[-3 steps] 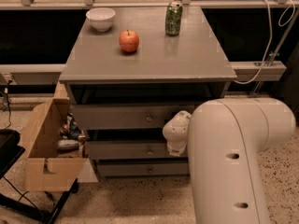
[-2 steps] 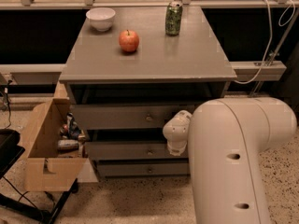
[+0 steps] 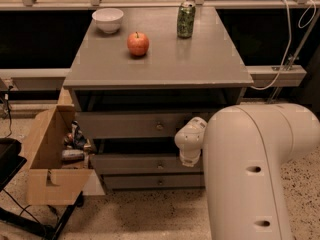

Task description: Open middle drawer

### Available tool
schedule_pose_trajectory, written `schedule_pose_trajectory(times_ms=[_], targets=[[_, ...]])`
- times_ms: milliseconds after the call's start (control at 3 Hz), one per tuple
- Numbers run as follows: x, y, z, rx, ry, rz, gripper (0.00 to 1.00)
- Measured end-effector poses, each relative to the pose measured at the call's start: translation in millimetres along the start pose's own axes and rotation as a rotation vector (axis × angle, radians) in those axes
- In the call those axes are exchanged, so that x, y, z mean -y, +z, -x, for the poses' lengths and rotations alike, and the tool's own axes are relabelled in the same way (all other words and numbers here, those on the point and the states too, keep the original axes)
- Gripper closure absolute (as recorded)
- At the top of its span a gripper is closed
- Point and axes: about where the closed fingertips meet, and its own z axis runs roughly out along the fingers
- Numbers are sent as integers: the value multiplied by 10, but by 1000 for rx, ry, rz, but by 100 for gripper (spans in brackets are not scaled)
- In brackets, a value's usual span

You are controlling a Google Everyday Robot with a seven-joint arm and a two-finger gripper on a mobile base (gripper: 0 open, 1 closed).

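The grey cabinet (image 3: 160, 64) has three drawers stacked in its front. The middle drawer (image 3: 130, 164) has a flat grey front of medium height and a small round knob (image 3: 159, 165). It sits below the taller top drawer (image 3: 125, 125) and above the slim bottom drawer (image 3: 135, 182). My gripper (image 3: 190, 143) is the white end of the arm. It hangs in front of the cabinet, just right of the knobs, between the top and middle drawer fronts. My bulky white arm (image 3: 255, 174) hides the right part of all three drawers.
A red apple (image 3: 137, 43), a white bowl (image 3: 108, 20) and a green can (image 3: 185, 20) stand on the cabinet top. An open cardboard box (image 3: 47, 156) holding cans stands against the cabinet's left side. A black stand (image 3: 10, 159) is at the far left. A white cable (image 3: 289, 39) hangs at the right.
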Motion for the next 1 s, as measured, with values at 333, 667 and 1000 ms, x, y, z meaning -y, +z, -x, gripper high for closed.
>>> schedule_pose_trajectory(times_ms=[333, 667, 1000], targets=[[0, -1, 0, 0, 0, 0, 100], [3, -17, 0, 0, 0, 0, 100], [-83, -126, -15, -2, 7, 1, 100]])
